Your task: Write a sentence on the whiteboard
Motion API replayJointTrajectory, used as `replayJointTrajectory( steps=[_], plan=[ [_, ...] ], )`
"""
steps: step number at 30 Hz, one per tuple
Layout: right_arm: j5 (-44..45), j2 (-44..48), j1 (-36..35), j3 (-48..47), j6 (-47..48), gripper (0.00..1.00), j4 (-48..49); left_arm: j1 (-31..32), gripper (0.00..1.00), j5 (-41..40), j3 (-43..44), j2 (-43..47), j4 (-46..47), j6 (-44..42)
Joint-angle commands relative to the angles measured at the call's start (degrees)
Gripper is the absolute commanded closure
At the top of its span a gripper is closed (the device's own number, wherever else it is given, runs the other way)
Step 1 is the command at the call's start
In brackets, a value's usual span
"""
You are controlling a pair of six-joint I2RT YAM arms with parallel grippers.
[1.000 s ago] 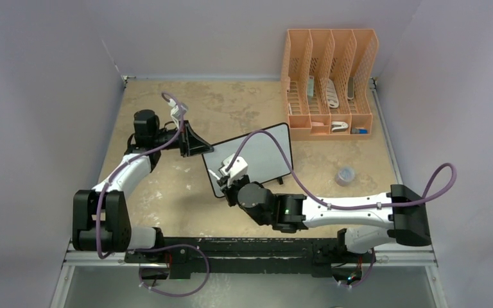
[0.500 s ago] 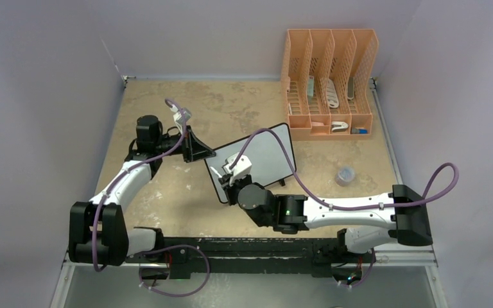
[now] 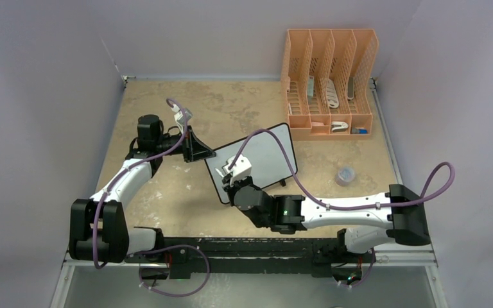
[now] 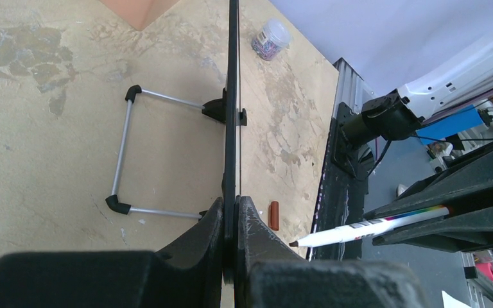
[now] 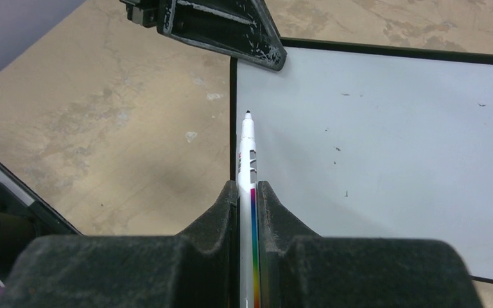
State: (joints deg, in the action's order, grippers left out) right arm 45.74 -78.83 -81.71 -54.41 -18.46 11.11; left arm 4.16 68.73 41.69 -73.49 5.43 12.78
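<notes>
A small whiteboard (image 5: 391, 147) stands upright near the middle of the worktop (image 3: 173, 192), blank except for a few specks. The left hand (image 4: 231, 215) is clamped on the board's left edge, steadying it. The right hand (image 5: 249, 192) is clamped on a marker (image 5: 248, 144), its tip just off the top left corner. Writing well probably calls for light, even contact starting there, against a firm left grip.
</notes>
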Motion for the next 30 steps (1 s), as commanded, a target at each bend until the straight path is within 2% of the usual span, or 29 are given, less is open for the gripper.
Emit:
replayJointTrajectory(
  steps=[1, 17, 30],
  plan=[
    [2.5, -0.9, -0.2, -3.3, -2.3, 1.0, -1.3, 0.5, 1.0, 0.8, 1.5, 0.5, -1.3, -1.9],
    [2.8, -3.9, -0.1, -5.5, -1.0, 1.0, 0.0, 0.7, 1.0, 1.3, 1.8, -0.3, -1.5, -2.0],
    [7.0, -7.5, -0.1, -9.5, -0.3, 1.0, -1.6, 0.9, 1.0, 1.3, 1.9, -0.4, -1.7, -2.3]
  ],
)
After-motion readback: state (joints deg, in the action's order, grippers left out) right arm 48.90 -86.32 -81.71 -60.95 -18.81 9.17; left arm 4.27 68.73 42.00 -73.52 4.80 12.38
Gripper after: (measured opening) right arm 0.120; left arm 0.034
